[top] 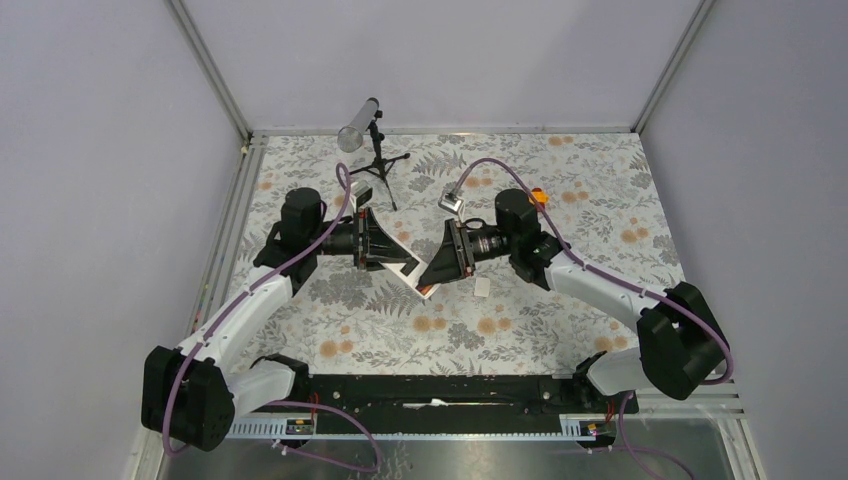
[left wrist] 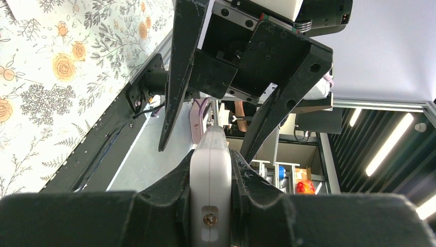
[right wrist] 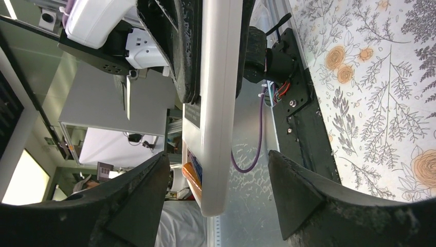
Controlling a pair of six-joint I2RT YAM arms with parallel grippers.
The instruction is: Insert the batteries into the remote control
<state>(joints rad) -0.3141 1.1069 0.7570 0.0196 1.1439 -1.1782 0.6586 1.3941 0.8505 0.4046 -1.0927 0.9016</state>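
The left gripper [left wrist: 212, 157] has its jaws clamped on the remote control [left wrist: 210, 195], held above the floral tabletop [top: 380, 330]. The right gripper [right wrist: 218, 159] straddles the remote's other end, jaws spread and not touching it. Farther back stands a small tripod [top: 381, 165].

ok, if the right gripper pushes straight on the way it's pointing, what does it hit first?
The remote: its end already sits between the open fingers of the right gripper. Pushing on, those fingers would probably run into the left gripper clamped on the remote's other end; depth is unclear.
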